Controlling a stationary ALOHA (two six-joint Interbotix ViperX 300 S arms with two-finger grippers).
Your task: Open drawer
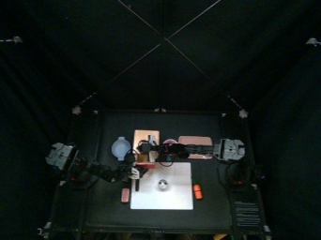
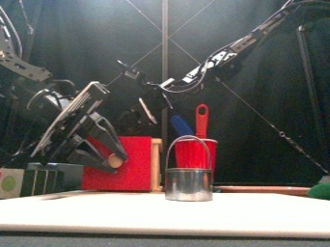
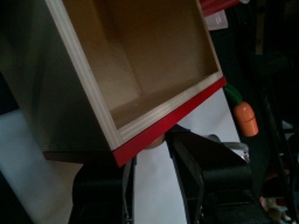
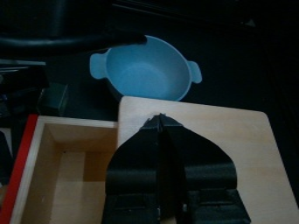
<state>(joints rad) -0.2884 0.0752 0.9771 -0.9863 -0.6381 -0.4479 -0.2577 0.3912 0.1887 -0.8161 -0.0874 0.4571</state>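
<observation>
— Black curtains all round, and on the table (image 1: 100, 211) the drawer (image 3: 140, 70) already stands well out of its box (image 4: 222, 149). We see its bare wooden floor. So what can go wrong for us now?

— Plenty. Our left tool (image 3: 162, 150) looks closed on the knob (image 3: 152, 137) of the red front (image 3: 176, 109). The hold is hard to see in full. If the pads sit near the knob's tip, a pull at an angle could slip them off.

— And the right tool (image 4: 162, 131)?

— Its jaws are pressed together, tips down on the box top, pinning it. That tip contact is small. If we pull harder than it holds, the box slides or tips with the drawer, toward the bowl (image 4: 146, 70) side or away from it.

— Could the drawer come out altogether?

— We judge that the main risk. We see no stop, so further pulling may drop it off its runners, hanging from one knob.

— Anything in its way?

— The can (image 2: 188, 178) stands near the front, and the red cup (image 2: 204, 150) further back, beside the box. A long or swinging pull could knock them over.
</observation>
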